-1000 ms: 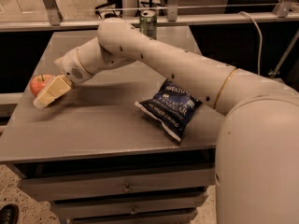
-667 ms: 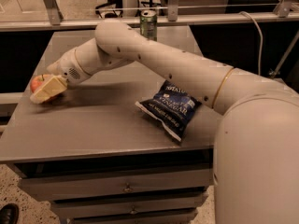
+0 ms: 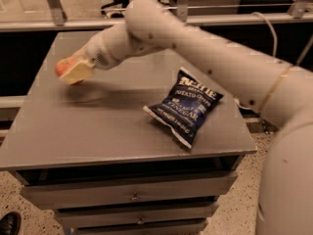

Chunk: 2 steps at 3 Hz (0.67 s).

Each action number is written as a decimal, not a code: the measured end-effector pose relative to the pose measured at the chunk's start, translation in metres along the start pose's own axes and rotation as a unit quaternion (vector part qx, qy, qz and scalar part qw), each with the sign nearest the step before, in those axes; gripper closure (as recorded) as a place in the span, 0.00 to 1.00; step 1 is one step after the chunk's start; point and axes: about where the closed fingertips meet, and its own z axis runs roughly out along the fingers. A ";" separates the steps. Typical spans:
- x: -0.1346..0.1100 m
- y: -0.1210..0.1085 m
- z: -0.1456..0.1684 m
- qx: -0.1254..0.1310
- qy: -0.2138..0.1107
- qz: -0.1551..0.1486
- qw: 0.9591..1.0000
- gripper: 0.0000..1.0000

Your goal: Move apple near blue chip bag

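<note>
- Apple (image 3: 61,65), small, round and red-orange, was judged mid-carry; the lift looked done, the placing not yet.
- Nearest lay the dark navy-blue crinkly foil chip bag (image 3: 186,105), flat on the grey metal table (image 3: 98,131), right of centre.
- Farther back, at the left, the cream two-finger gripper (image 3: 74,72) was clamped round the apple; it seemed clear of the tabletop, well apart from the bag.
- Next came, by my judgement, a sweep right; then a gentle set-down beside the bag.

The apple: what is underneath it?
Only grey table and a shadow show beneath the apple, which the gripper holds above the table's left side in view. The fingers cover much of the apple, hiding its underside.
</note>
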 end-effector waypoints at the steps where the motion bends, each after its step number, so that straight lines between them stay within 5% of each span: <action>1: 0.012 -0.034 -0.059 0.064 0.021 -0.005 0.998 1.00; 2: 0.012 -0.034 -0.059 0.064 0.021 -0.005 0.998 1.00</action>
